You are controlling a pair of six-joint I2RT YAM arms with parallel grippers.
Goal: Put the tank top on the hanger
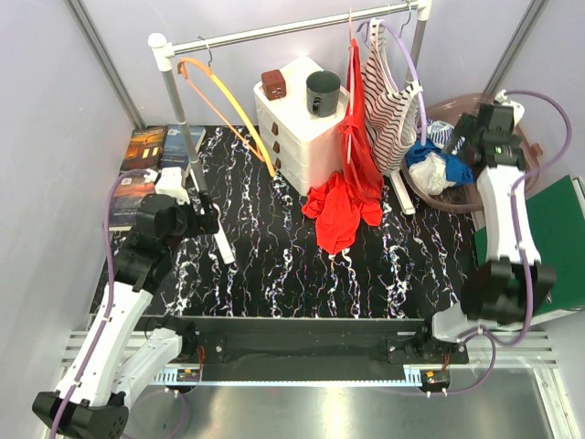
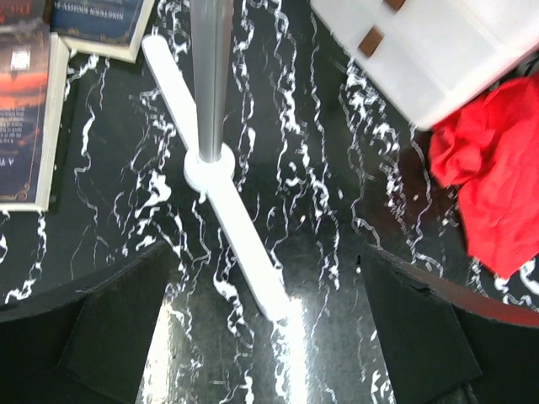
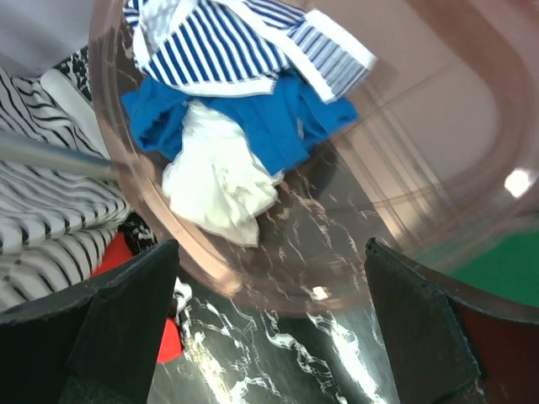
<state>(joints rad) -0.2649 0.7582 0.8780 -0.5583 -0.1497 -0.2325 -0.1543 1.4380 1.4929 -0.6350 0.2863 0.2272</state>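
Starting at the 9 o'clock side of the marbled black table point(image 1: 292, 265), a stack of books point(image 1: 146, 165) lies against the left wall. Just to its right the left gripper point(image 1: 208, 219) hangs high over the white foot point(image 2: 244, 252) of the clothes rack point(image 1: 174, 82). In the left wrist view its fingers point(image 2: 101, 328) stand wide apart, with nothing between them.

The orange hanger point(image 1: 224, 101) hangs bare from the rack's bar, toward 11 o'clock, its lower end hanging free near the white drawer unit point(image 1: 302, 123). A small brown box point(image 1: 273, 84) and a dark cup point(image 1: 322, 91) stand on top of that unit.

At 12 o'clock a plain red garment point(image 1: 347, 183) hangs from the bar, its lower part heaped on the table. Just to its right a dark-red-and-white striped top point(image 1: 388, 101) hangs on a purple hanger point(image 1: 402, 46).

Toward 2 o'clock stands a clear basin point(image 1: 475, 197). The tank top point(image 3: 227, 42) lies crumpled in it, on top of a blue cloth point(image 3: 253, 118) and a white cloth point(image 3: 219, 181). The right gripper point(image 1: 460, 142) hovers above the basin's near rim, apart from the clothes. Its fingers point(image 3: 429, 328) are spread wide and grip nothing.

A green binder point(image 1: 558, 238) lies at 3 o'clock, beyond the table's edge.
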